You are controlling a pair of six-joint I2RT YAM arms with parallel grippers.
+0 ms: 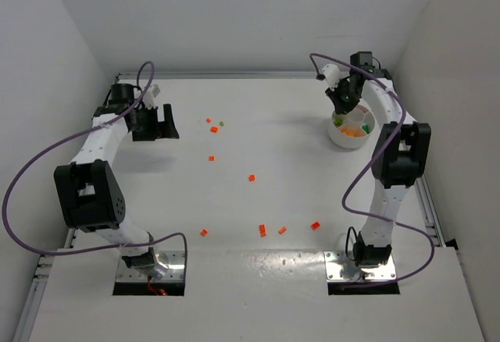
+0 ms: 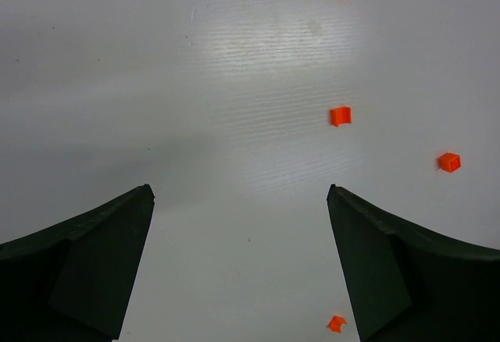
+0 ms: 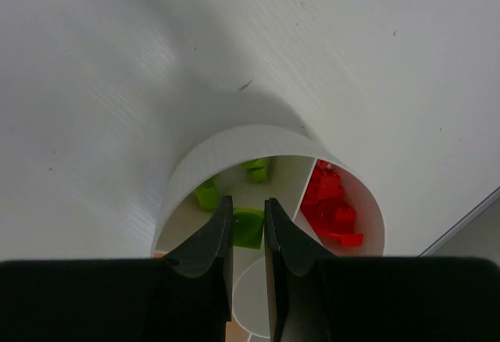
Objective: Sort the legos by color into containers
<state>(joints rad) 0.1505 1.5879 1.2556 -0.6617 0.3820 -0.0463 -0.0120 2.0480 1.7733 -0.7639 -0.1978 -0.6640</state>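
Note:
The white round dish (image 3: 226, 145) stands at the back right of the table (image 1: 347, 142). My right gripper (image 3: 248, 201) hangs just over its green section, shut on a green lego (image 3: 248, 229). Two more green legos (image 3: 207, 195) lie in that section, and red legos (image 3: 332, 209) fill the section to the right. Orange pieces (image 1: 353, 132) show in another section. My left gripper (image 2: 241, 194) is open above bare table at the back left (image 1: 166, 121), holding nothing. Orange legos (image 2: 341, 115) lie ahead of it, and one (image 2: 337, 323) lies by its right finger.
Loose orange and red legos are scattered over the table: a few near the back middle (image 1: 214, 130), one in the centre (image 1: 251, 177), several along the front (image 1: 262, 230). A tiny green one (image 1: 222, 123) lies at the back. White walls enclose the table.

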